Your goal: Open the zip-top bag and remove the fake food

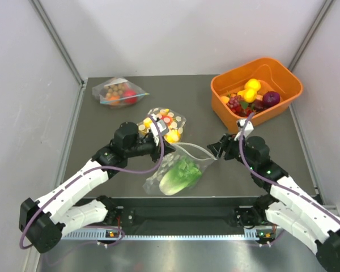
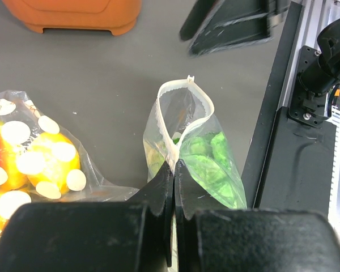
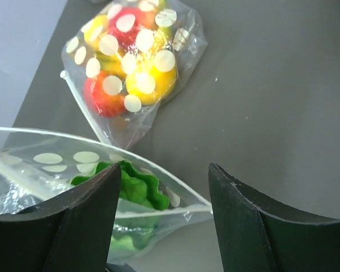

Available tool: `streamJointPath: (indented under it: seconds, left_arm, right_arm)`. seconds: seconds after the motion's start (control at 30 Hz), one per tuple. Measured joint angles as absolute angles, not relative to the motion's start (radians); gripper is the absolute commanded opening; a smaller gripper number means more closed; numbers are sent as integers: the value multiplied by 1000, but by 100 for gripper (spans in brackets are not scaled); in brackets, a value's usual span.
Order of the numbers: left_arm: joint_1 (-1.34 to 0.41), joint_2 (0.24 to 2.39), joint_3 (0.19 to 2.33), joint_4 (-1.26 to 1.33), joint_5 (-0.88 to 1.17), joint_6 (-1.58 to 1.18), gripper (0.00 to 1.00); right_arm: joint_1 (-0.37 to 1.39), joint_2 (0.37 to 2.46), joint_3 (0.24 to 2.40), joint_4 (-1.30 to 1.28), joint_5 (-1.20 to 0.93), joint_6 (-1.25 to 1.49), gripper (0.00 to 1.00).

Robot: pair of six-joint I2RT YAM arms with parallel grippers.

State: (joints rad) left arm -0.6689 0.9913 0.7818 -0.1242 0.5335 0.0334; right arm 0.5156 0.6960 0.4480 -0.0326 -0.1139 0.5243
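From above, the zip-top bag (image 1: 169, 170) lies between the arms, its long axis running to the right gripper (image 1: 214, 153), which is just beside its mouth. The lettuce (image 1: 182, 173) is inside. Left wrist view: the left gripper (image 2: 174, 170) is clenched on the mouth's rim. Right wrist view: the right jaws stand apart with the rim between them, grasping nothing.

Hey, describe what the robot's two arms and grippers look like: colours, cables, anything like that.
Both the left arm and right arm have glossy white shells between black joints, each trailed by a thin purple cable. The left gripper and right gripper have matte black, wedge-shaped fingers with a grainy texture.
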Motion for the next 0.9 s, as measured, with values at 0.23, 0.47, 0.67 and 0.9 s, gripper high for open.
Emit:
streamJointPath:
  seconds: [0.23,0.47,0.67,0.9]
  left_arm:
    - [-669,1022,782,-125,535,33,0]
    - [-669,1024,782,-124,535,33,0]
    - [-669,1024,782,-125,546,33,0]
    - [-669,1024,782,-125,562,37,0]
  right_arm:
    - [545,876,448,100,-152,525,61]
    - [606,927,448,197,-164,536,61]
    - [639,1045,449,268,-184,536,61]
    - [646,1201,554,227,-277,498,62]
